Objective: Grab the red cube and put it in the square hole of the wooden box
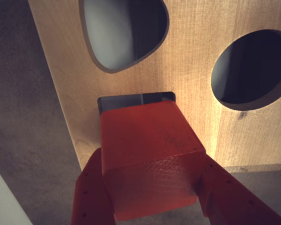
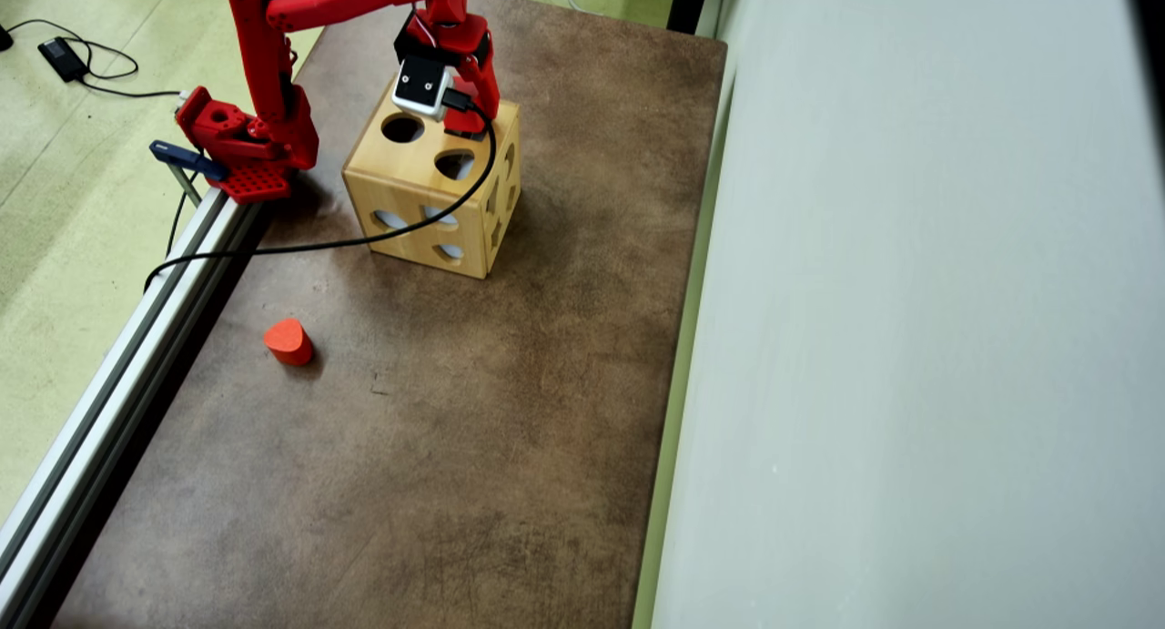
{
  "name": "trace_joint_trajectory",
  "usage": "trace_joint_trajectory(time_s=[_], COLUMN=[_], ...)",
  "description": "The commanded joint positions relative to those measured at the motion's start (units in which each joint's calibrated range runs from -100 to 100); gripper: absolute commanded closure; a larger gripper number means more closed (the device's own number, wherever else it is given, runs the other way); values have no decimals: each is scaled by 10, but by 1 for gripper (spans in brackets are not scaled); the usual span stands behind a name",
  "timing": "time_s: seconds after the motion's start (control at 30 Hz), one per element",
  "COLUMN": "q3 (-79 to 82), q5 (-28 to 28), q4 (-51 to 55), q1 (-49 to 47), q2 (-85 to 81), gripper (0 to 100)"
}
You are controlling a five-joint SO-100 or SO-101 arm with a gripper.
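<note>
One red cube point(image 1: 150, 159) sat clamped in the gripper point(image 1: 152, 187), its nose already over the square hole point(image 1: 136, 99) of the wooden box point(image 1: 196, 112); squaring its edges before release looked wise.

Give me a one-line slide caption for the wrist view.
Gripper holds the red cube at the square hole of the wooden box.

I see a bright red cube point(image 1: 147, 159), pale grained wooden box point(image 1: 196, 89), red arm point(image 2: 273, 55), mottled brown table point(image 2: 455, 447)
</note>
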Motion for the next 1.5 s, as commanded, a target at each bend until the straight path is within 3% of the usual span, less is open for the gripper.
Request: trace_joint_trajectory(time_s=[0.0,0.23,0.47,1.0,1.3,1.47], q3=[-3,-3,-1,-3,12,160], q5=[3,3,0,-2,3,4], q4=[-1,-1,0,0,1,0], q1=[-6,-4,-8,-9,-9,-10], q2=[-6,-6,-5,-18,-303,-529], gripper=[97,94,75,75,75,76])
